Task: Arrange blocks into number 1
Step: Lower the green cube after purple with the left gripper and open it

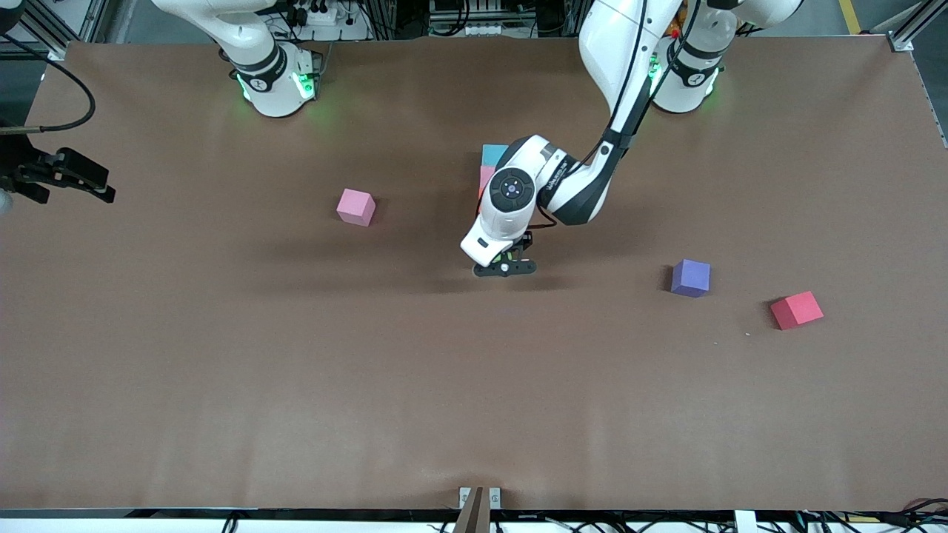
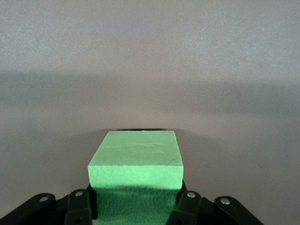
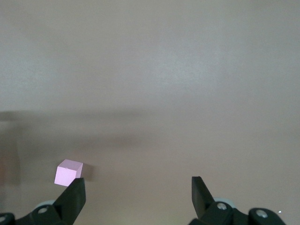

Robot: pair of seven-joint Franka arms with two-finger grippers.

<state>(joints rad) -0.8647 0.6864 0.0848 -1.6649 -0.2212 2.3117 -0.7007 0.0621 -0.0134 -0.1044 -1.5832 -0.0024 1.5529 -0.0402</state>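
My left gripper is shut on a green block, its fingers pressed against two sides. It is low over the middle of the table, and the hand hides the green block in the front view. Just farther from the front camera, a light blue block and a pink block touch in a column, partly under the arm. Another pink block lies toward the right arm's end. A purple block and a red block lie toward the left arm's end. My right gripper waits open and empty at its end of the table.
The brown table carries only the blocks. A small metal bracket sits at the table edge nearest the front camera. The robot bases stand along the edge farthest from it.
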